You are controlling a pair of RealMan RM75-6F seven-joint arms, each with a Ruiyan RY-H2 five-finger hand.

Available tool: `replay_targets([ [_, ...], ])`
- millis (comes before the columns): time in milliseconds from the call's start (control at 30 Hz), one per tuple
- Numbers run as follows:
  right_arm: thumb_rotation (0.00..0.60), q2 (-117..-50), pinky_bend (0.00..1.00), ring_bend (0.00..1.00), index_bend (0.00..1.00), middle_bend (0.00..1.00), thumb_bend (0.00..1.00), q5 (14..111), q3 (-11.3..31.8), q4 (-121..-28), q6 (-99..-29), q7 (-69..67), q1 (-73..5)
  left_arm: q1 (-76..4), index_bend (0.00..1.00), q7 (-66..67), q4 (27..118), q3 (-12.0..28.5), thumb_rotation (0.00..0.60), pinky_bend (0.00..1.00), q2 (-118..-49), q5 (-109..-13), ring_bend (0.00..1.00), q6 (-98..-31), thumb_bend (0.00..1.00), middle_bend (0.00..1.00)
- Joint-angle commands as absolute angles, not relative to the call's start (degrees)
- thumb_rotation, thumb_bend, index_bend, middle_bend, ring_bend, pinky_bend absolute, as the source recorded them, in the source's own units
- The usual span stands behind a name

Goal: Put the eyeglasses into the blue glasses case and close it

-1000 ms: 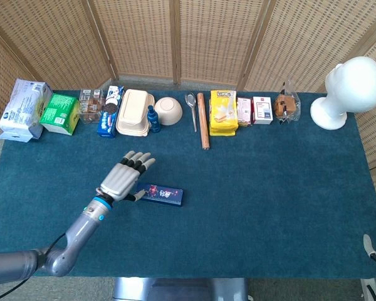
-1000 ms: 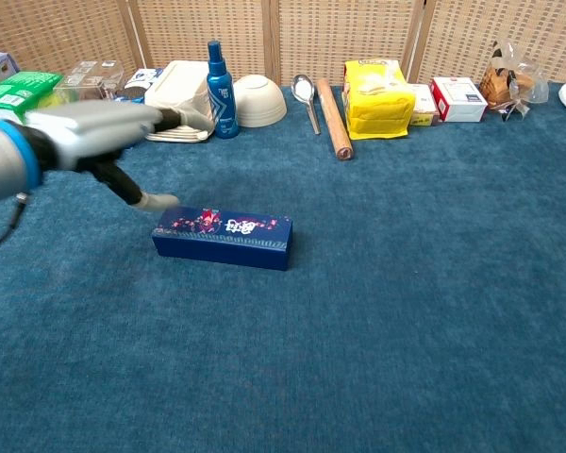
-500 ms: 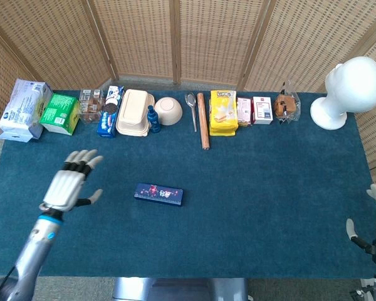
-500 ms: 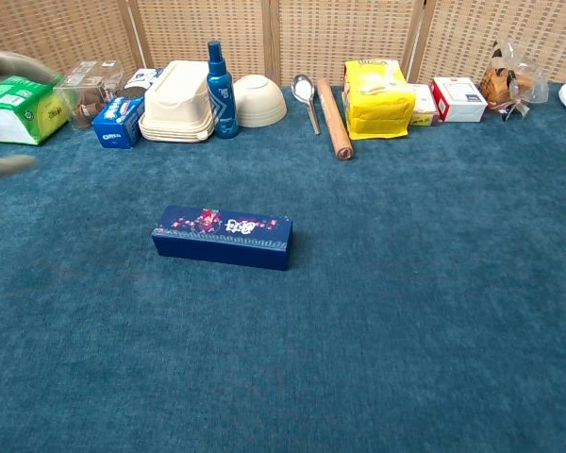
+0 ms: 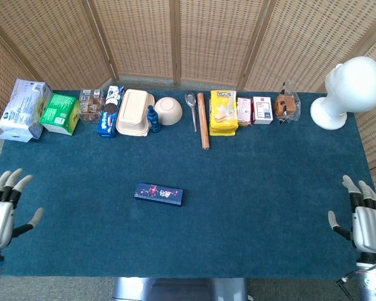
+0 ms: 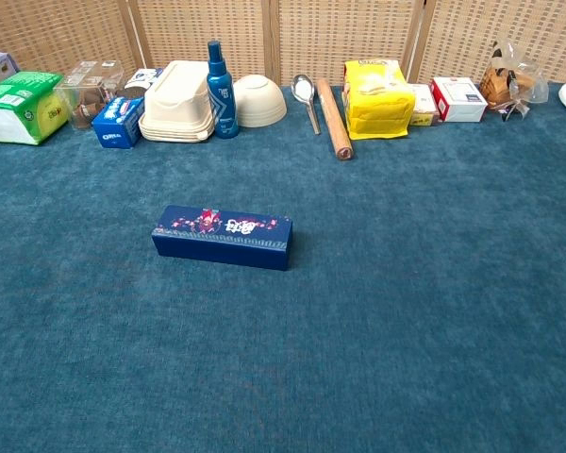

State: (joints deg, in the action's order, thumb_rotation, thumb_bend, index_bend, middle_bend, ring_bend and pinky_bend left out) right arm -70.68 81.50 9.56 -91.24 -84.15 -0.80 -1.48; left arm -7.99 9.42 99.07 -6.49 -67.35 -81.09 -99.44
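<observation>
Two hands in the head view, both empty with fingers spread. Left hand (image 5: 1, 210) now sits at the worktop's near left corner, having pulled further back and left than half a second ago, well apart from the case. Right hand (image 5: 366, 219) has come more fully into view at the near right edge. Neither shows in the chest view. Blue rectangular glasses case with a floral print lid (image 6: 223, 237) lies closed, flat on the dark teal carpeted worktop (image 6: 406, 283), position unchanged. Eyeglasses not visible. Blue spray bottle (image 6: 217, 77) stands upright in the back row.
</observation>
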Motion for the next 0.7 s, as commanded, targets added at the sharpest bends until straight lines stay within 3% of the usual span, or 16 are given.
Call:
replay_targets([
  [33,0.600,-71.04,0.10,0.01,0.00,0.20,0.39,81.56,9.30,-91.33,-82.91,0.69,-2.60,-5.11,0.15,8.47,98.20,-7.30,0.500,0.00,-67.17,-80.74,0.00,-101.22,0.29,0.08],
  [700,0.600,-74.32,0.10,0.01,0.00,0.19,0.39,81.28,9.75,-90.20,-81.06,1.94,-6.97,0.78,0.15,4.98,97.34,-3.07,0.502,0.00,-65.99,-79.31,0.00,-100.76,0.29,0.08],
])
